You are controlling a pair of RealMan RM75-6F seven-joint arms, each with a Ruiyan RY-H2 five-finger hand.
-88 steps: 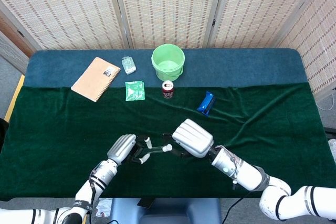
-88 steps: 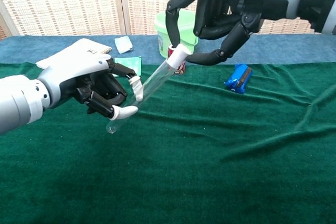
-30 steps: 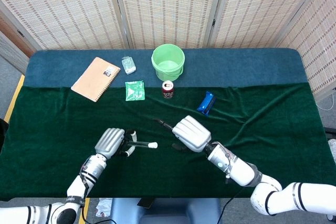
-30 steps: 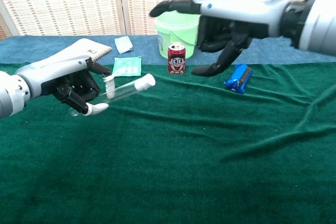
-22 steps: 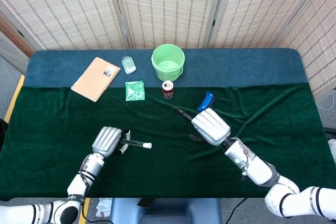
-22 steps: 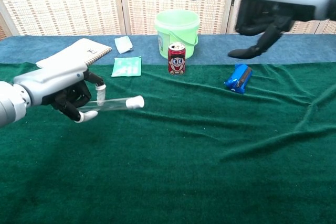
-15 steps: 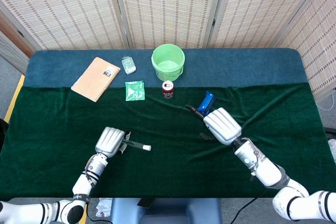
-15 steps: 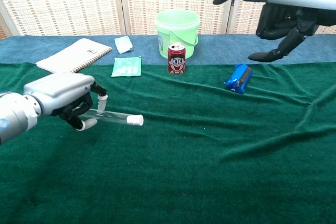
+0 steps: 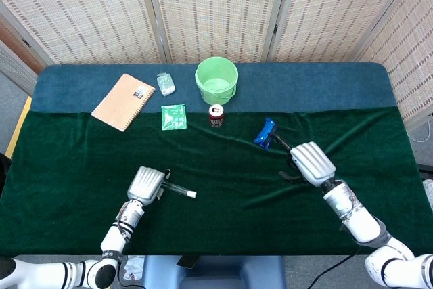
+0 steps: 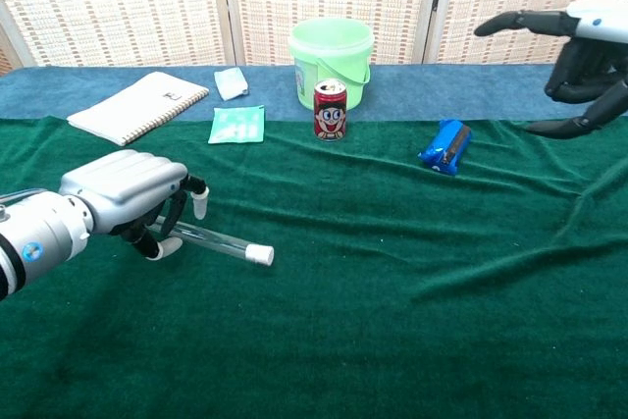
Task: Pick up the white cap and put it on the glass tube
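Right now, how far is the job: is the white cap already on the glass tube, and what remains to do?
Done: the white cap sits on the end of the glass tube. In hand: the left hand is over the tube's other end, low at the green cloth; whether it grips it is unclear. The right hand is open, raised far off. Left: probably only to let go of the tube.

Left hand (image 10: 123,193) low, curled; right hand (image 10: 579,56) raised, fingers spread.
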